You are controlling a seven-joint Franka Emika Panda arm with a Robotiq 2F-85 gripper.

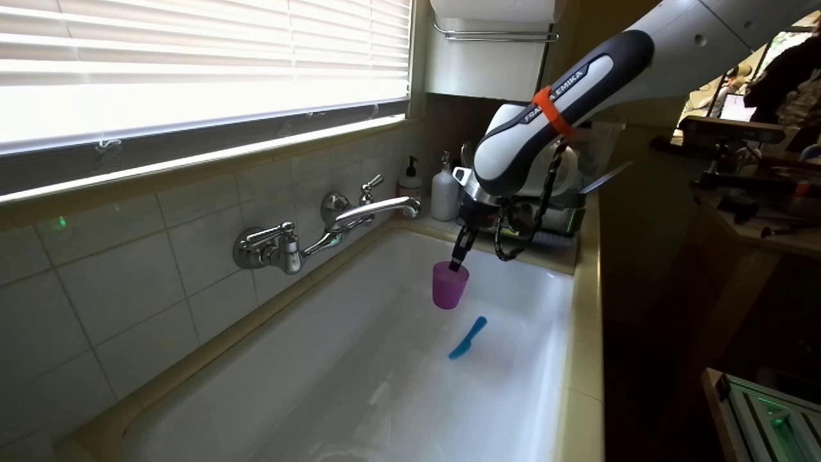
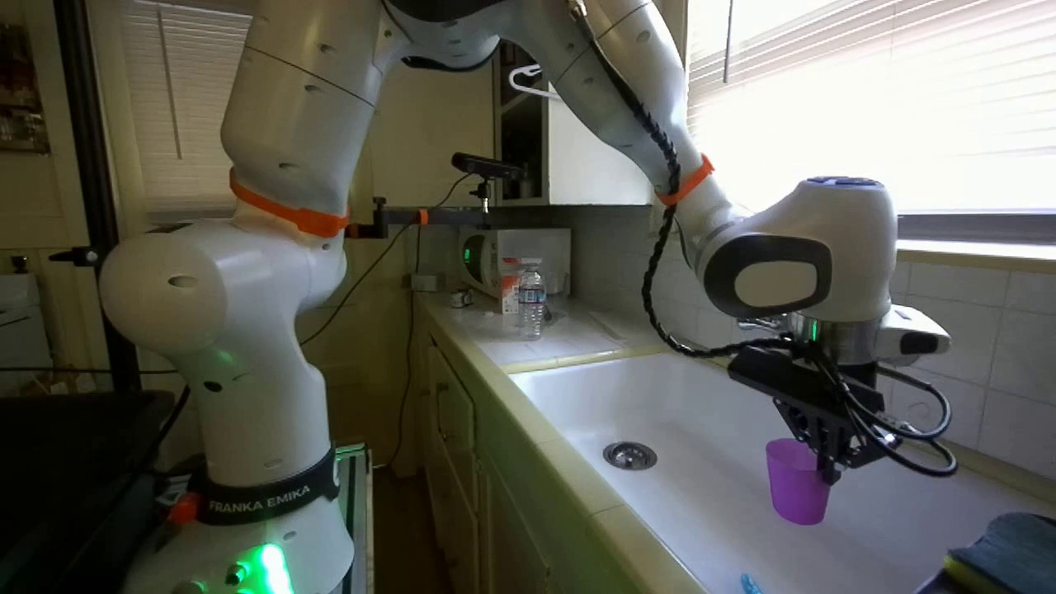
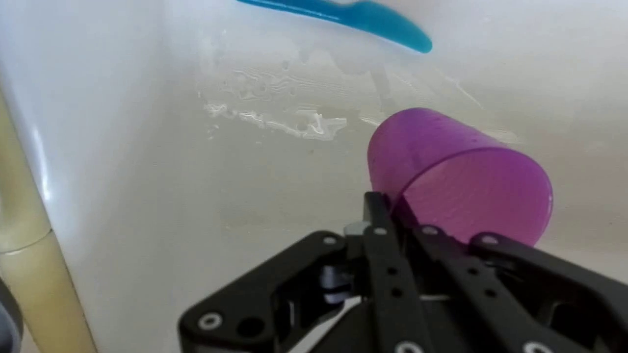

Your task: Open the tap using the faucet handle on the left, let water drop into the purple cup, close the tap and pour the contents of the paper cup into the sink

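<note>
Over the sink (image 1: 333,359), below and right of the tap spout (image 1: 378,207) in an exterior view, the purple cup (image 1: 449,289) hangs roughly upright with the hand (image 1: 455,265) pinching its rim, so imo filling it means sliding left, while dumping it's just a tip on the spot.

The small, tapered, purple plastic cup (image 1: 449,289) is slightly tilted, mouth up, over the long, deep, white rectangular glossy basin (image 1: 359,359), which is edged in pale yellow and partly wet on its floor. The shiny chrome wall-mounted tap (image 1: 341,221) has two stubby handles and a spout well clear of the cup.
</note>
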